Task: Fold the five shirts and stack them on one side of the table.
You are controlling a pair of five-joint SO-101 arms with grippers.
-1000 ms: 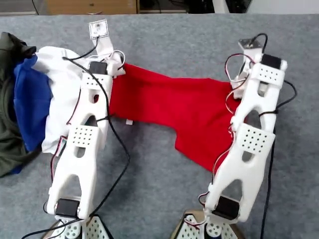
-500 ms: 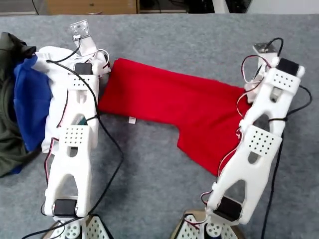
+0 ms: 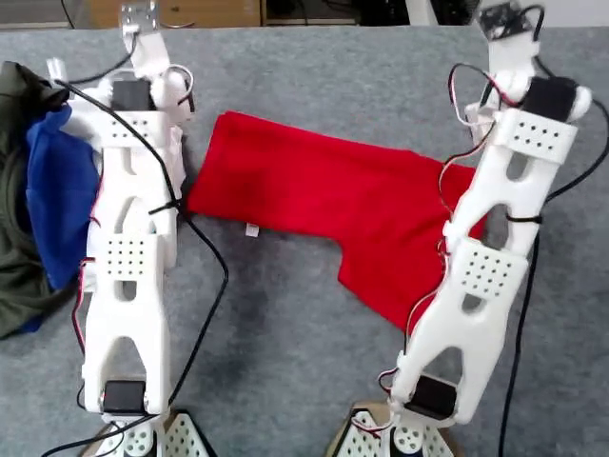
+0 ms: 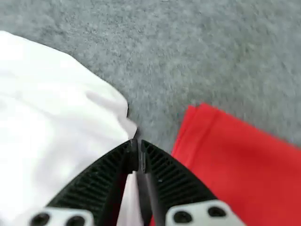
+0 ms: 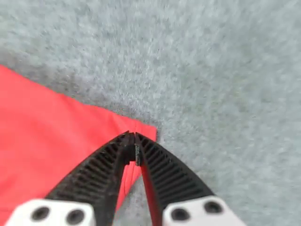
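Observation:
The red shirt [image 3: 314, 190] lies flat across the middle of the grey table, with a lower flap running toward the right arm. My left gripper [image 3: 152, 59] hangs past the shirt's far left corner, above the edge of a white shirt [image 3: 81, 119]. In the left wrist view its fingers [image 4: 113, 174] are shut with nothing between them, the white shirt [image 4: 47, 117] on one side and the red shirt [image 4: 244, 174] on the other. My right gripper [image 3: 495, 71] is raised over the far right corner of the red shirt [image 5: 47, 122], shut and empty.
A heap of shirts sits at the table's left edge: a dark green one [image 3: 19, 105] outermost, a blue one [image 3: 57, 190] over it, and the white one beside the left arm. Bare grey table [image 3: 314, 76] lies beyond the red shirt and in front of it.
Both grippers were at the red shirt's far corners, drew apart stretching it flat, then rose and moved toward the table's far edge. The shirt now lies by itself.

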